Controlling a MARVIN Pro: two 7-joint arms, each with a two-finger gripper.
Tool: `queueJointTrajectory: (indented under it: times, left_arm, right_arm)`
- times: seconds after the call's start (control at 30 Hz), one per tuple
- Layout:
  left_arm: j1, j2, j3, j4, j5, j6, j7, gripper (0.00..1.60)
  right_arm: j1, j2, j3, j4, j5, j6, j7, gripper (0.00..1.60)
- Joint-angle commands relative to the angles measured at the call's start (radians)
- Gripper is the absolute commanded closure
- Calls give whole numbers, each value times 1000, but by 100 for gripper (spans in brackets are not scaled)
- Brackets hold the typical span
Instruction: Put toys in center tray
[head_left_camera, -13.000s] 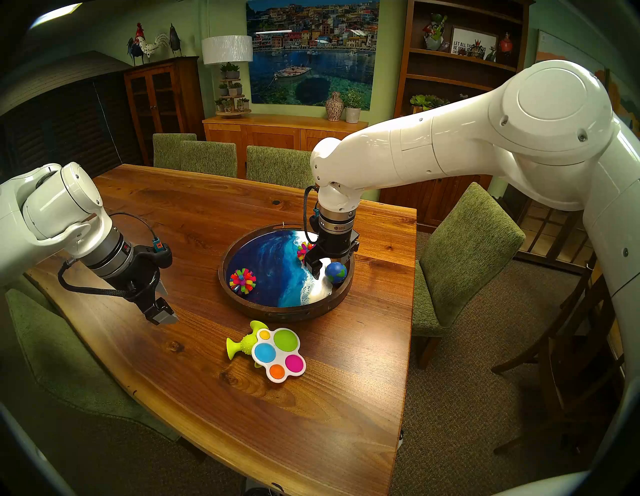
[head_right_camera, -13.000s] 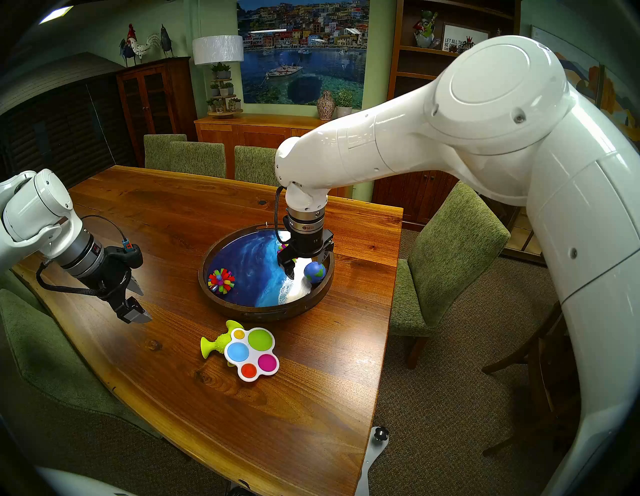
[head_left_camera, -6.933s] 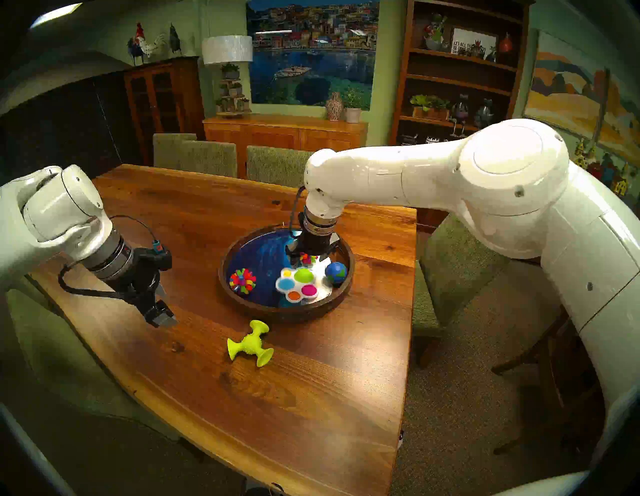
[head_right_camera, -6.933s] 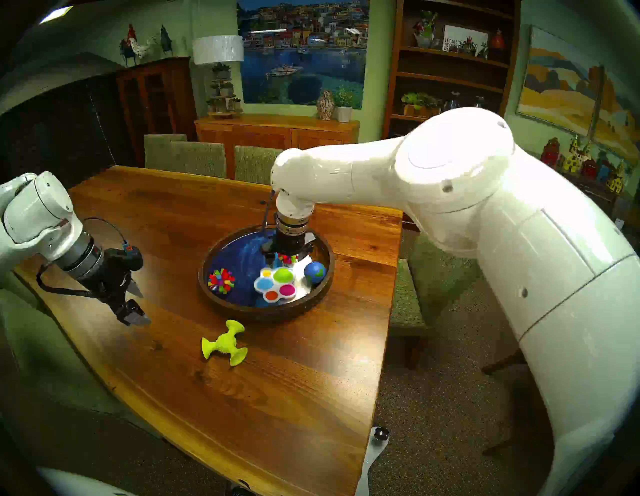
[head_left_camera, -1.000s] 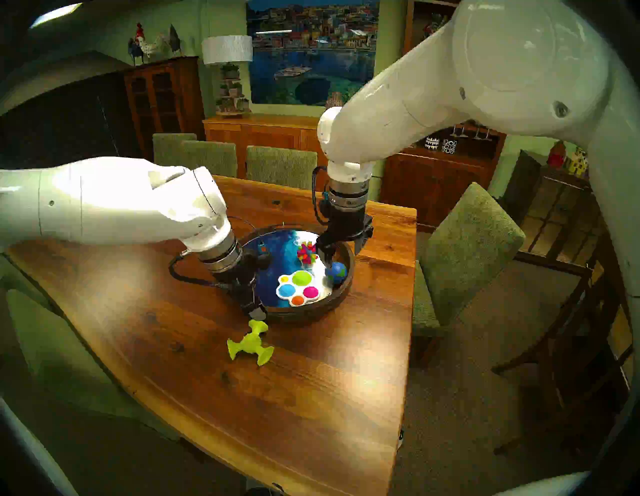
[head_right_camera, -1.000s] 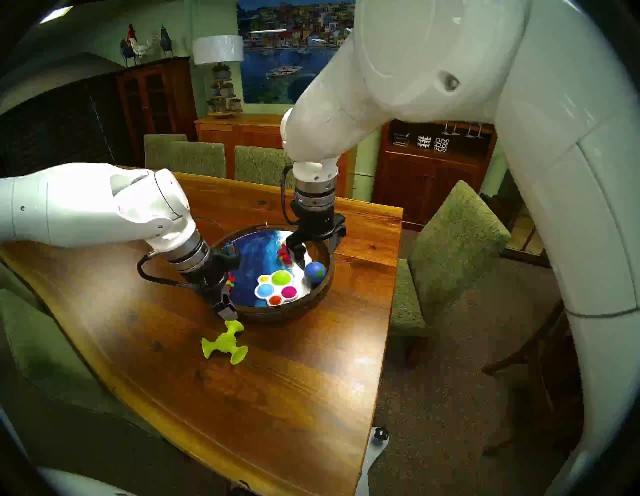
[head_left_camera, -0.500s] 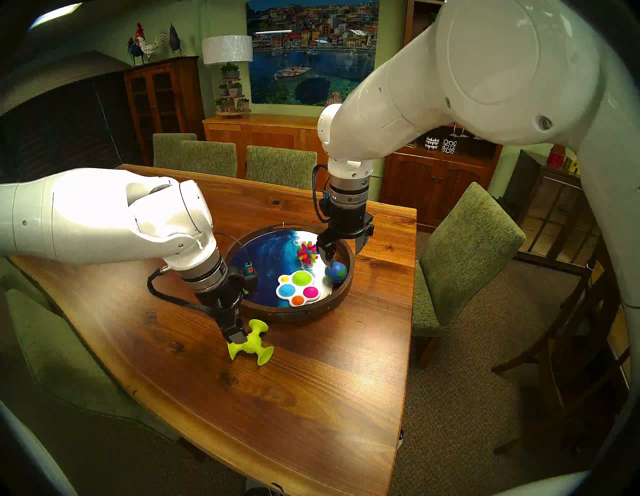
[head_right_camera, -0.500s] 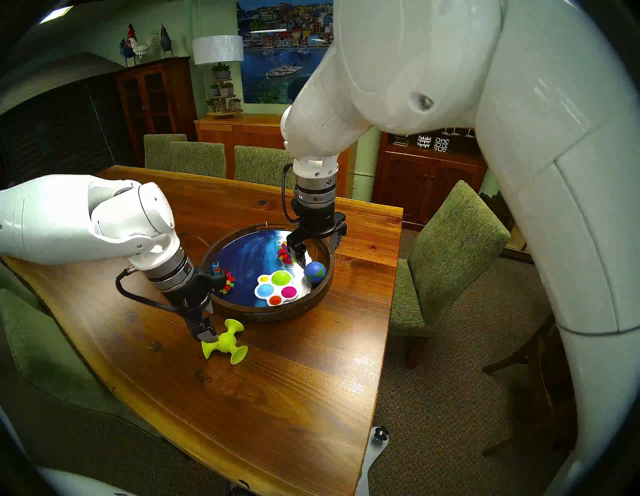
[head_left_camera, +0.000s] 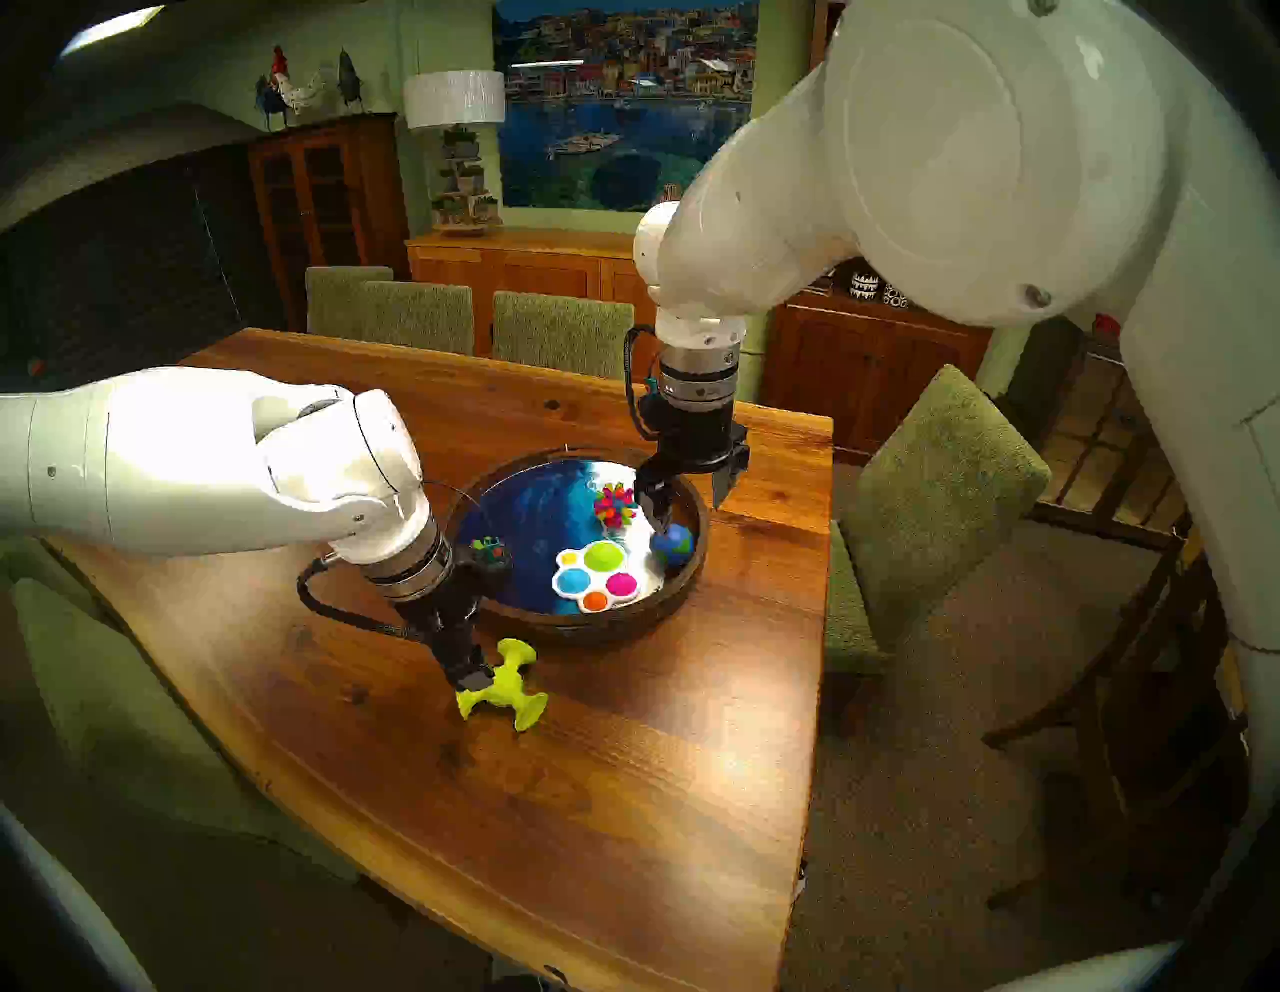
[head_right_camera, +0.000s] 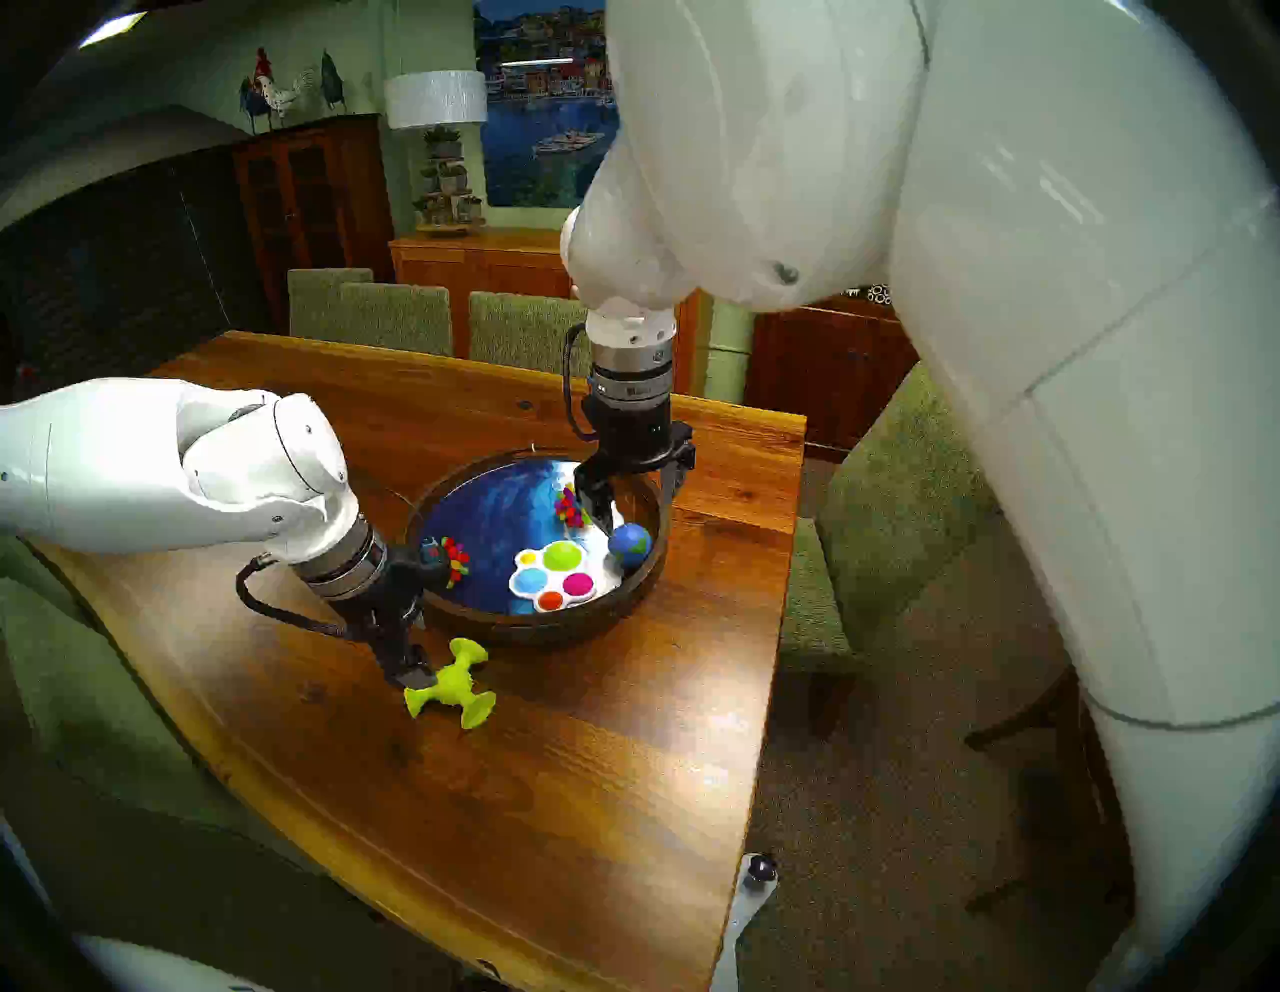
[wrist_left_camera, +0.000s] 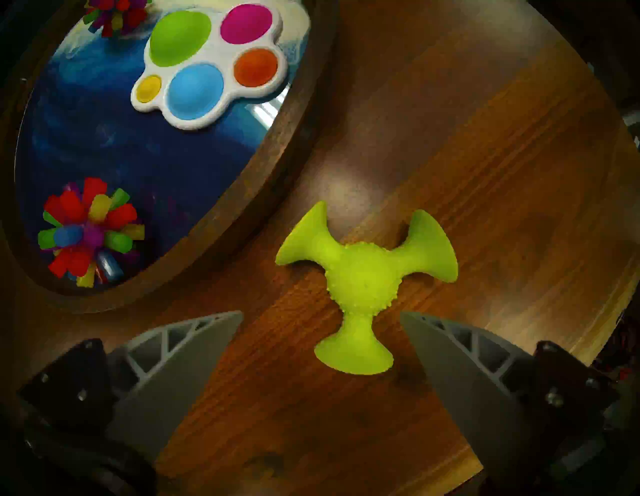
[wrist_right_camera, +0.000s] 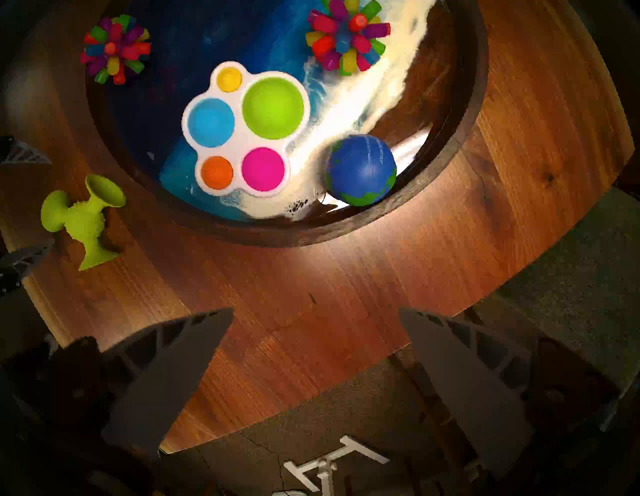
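Observation:
The lime-green three-armed suction-cup piece (head_left_camera: 504, 686) (head_right_camera: 450, 687) lies on the table just in front of the center tray (head_left_camera: 596, 627). My left gripper (head_left_camera: 478, 675) (wrist_left_camera: 322, 315) is open and low over the table. One arm of the piece (wrist_left_camera: 363, 277) lies below its fingers. In the tray lie the white lobed board (head_left_camera: 597, 576) (wrist_right_camera: 242, 128), the globe ball (head_left_camera: 673, 544) (wrist_right_camera: 362, 169) and two spiky balls (head_right_camera: 454, 558) (head_left_camera: 615, 504). My right gripper (head_left_camera: 689, 506) (wrist_right_camera: 315, 313) is open and empty above the tray's right rim.
The wooden table (head_left_camera: 623, 796) ends close to the tray's right side, with a green chair (head_left_camera: 935, 499) beyond the edge. More green chairs (head_left_camera: 415, 315) stand at the far end. My left wrist hides part of the tray's left side in the head views.
My left gripper has moved from the tray's front rim down and nearer to me, over the green piece. The right gripper has stayed over the tray's right rim while its elbow swung.

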Motion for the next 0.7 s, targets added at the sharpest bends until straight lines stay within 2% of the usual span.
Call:
queueJointTrajectory:
  times: [0.0, 0.17, 0.57, 0.6, 0.63, 0.67]
  left_arm:
    - [8, -21, -24, 0, -21, -7, 21, 0]
    - [39, -35, -20, 6, -26, -14, 62, 0]
    - [94, -60, -20, 15, -47, -27, 128, 0]
    - [96, -60, -20, 15, -48, -27, 130, 65]
    - [97, -60, -19, 14, -48, -29, 132, 89]
    - [99, -60, -19, 14, -49, -29, 135, 127]
  right_arm:
    - [6, -28, -69, 46, -19, -1, 73, 0]
    - [-4, -30, -105, 57, -17, -1, 104, 0]
    - [-10, -30, -125, 60, -8, -1, 113, 0]
    - [-10, -30, -125, 60, -8, -1, 112, 0]
    - [-9, -30, -123, 59, -6, -1, 107, 0]
    - [-10, -30, -126, 60, -7, -1, 111, 0]
